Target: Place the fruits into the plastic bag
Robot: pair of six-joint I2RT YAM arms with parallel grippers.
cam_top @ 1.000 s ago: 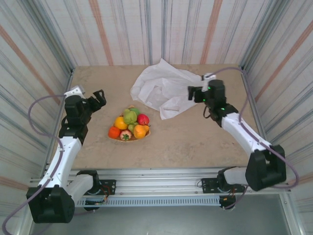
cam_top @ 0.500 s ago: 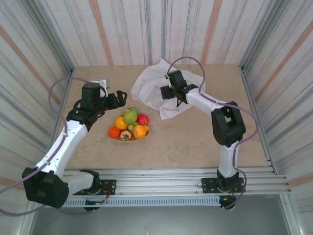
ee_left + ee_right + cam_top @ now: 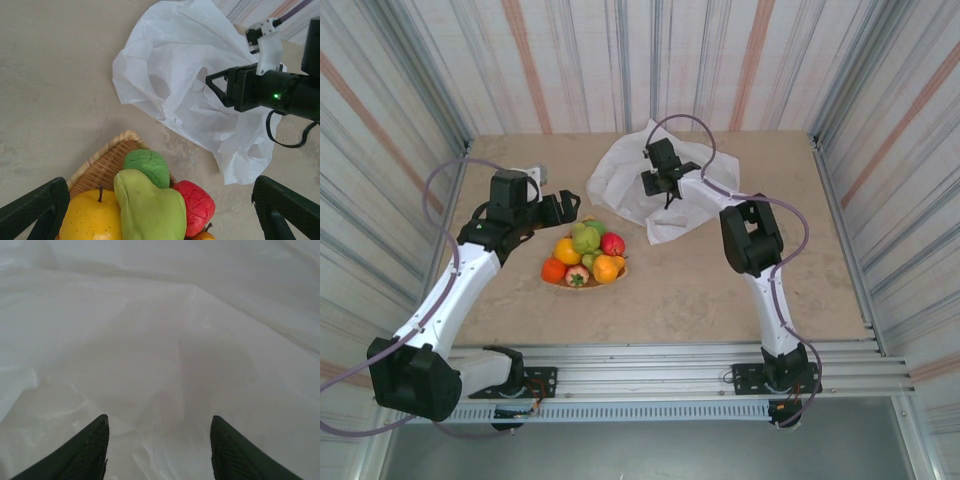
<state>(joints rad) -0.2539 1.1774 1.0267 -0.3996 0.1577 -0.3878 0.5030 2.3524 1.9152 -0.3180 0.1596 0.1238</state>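
Reaching far forward, the right arm holds the right gripper [image 3: 665,190] against one plastic bag [image 3: 620,180], fingers [image 3: 85,450] apart, crumpled film directly under and between them. The left arm bends inward. The left gripper [image 3: 570,208], spread wide, hovers high up beside one woven plate [image 3: 102,160] heaped with roughly seven fruits [image 3: 585,255].
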